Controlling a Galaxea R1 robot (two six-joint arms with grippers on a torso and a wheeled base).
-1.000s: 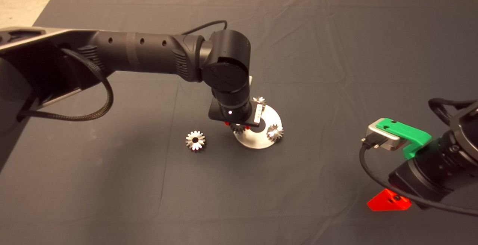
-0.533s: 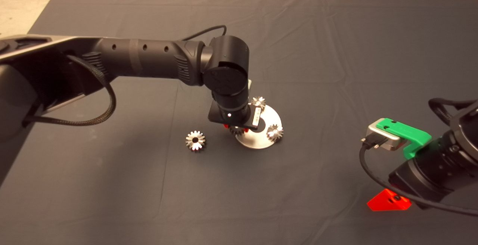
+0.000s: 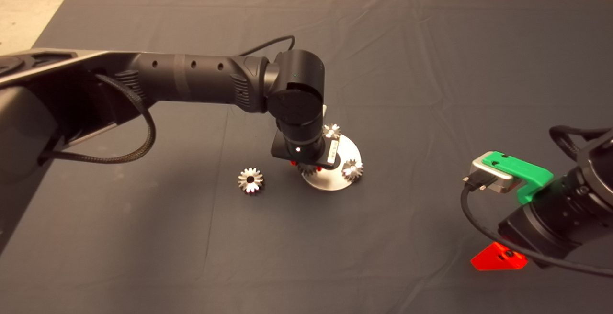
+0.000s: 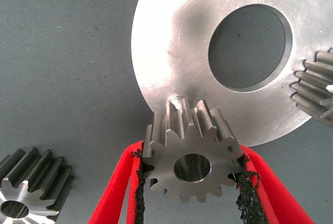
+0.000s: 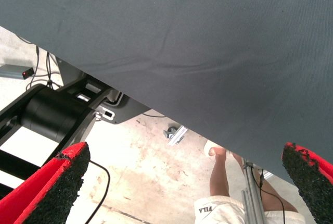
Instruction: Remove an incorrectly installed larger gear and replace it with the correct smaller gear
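Note:
My left gripper (image 3: 305, 165) is shut on the smaller gear (image 4: 190, 164), a dull dark-grey gear with a pale flat face and a round centre hole. It holds the gear at the near-left rim of the round silver plate (image 3: 330, 181), just above a short peg (image 4: 177, 100). The red fingers (image 4: 117, 193) clamp the gear's two sides. The larger gear (image 3: 250, 180), shiny with star-like teeth, lies on the mat left of the plate; it also shows in the left wrist view (image 4: 28, 190). My right gripper (image 5: 187, 164) is open and parked at the lower right.
Two more gears (image 3: 331, 130) (image 3: 352, 169) sit on the plate around its round centre hole (image 4: 250, 47). The dark mat (image 3: 431, 65) spreads on all sides. The right wrist view shows the floor beyond the mat and a person's leg (image 5: 221, 169).
My left arm has shifted slightly right and towards the plate, carrying the smaller gear closer to the peg. The larger gear and the right arm have not moved.

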